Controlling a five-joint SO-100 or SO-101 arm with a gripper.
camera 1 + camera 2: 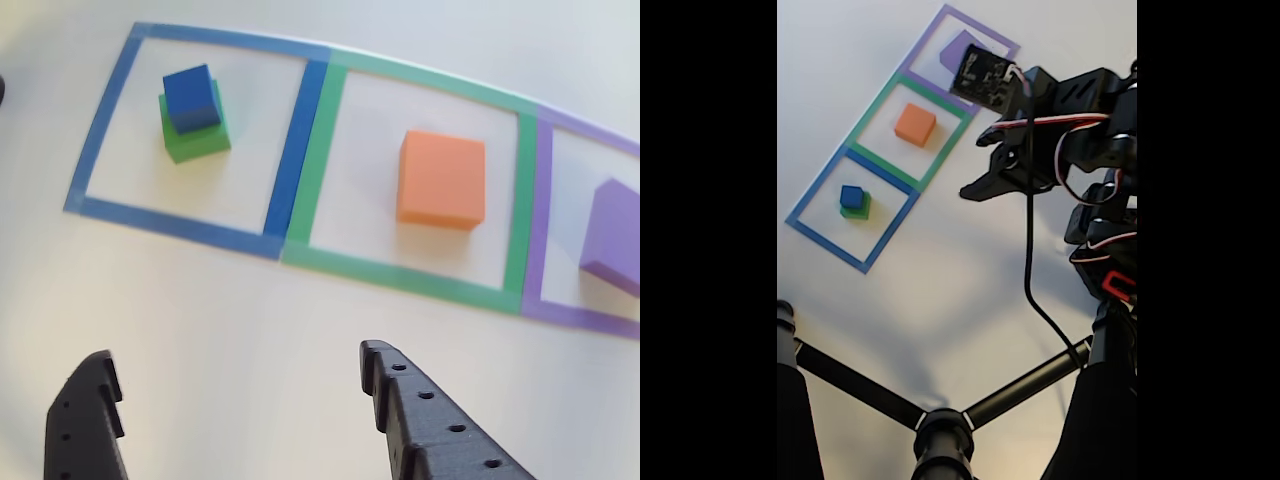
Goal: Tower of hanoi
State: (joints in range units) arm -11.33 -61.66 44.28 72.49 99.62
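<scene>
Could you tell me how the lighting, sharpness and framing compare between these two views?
Other view: bright and even, soft shadows beside the orange block, tape lines bowed by the lens, gripper fingers dark. Fixed view: black bars on both sides, pale washed-out table, arm and tripod legs nearly silhouetted.

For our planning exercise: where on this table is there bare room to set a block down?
The white table between the gripper and the taped squares is bare. The green square has room around the orange block. The blue square is roomier beside the blue-on-green stack.
</scene>
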